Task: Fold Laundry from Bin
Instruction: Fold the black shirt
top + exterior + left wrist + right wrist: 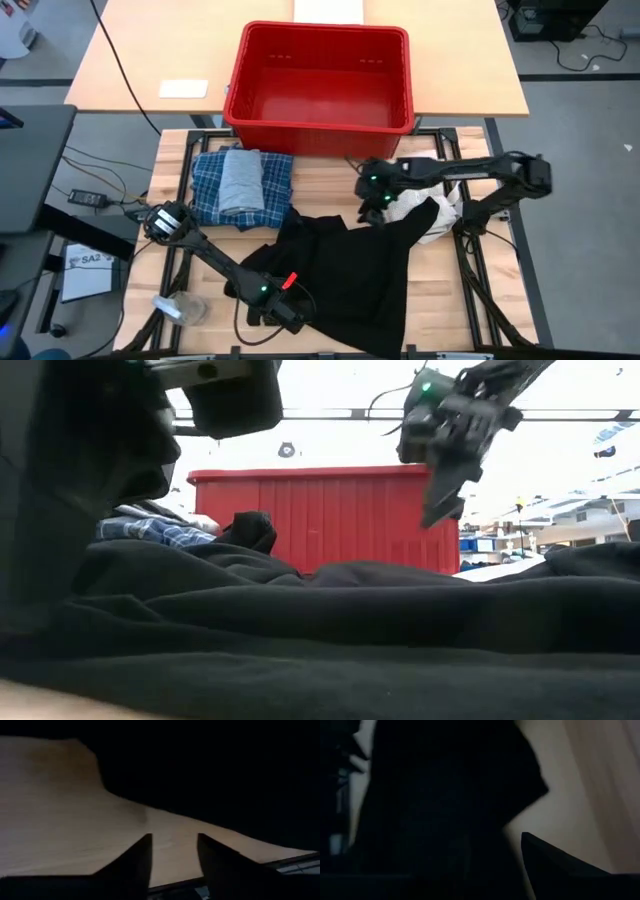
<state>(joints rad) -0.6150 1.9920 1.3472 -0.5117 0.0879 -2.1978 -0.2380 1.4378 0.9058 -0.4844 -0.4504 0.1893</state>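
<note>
Wooden table [330, 190] bears a red bin [318, 78] at twelve o'clock, nothing visible inside. Left gripper [174, 855] stands narrowly parted, holding nothing; the right gripper's [372, 208] fingers are parted too.

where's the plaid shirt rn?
High view: the plaid shirt lies folded on the table's left side, just in front of the red bin, a grey piece on top.

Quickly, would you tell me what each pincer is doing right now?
Left pincer: open, empty, above bare table beside the black garment.
Right pincer: part open, empty; it is at the garment's far edge.
</note>
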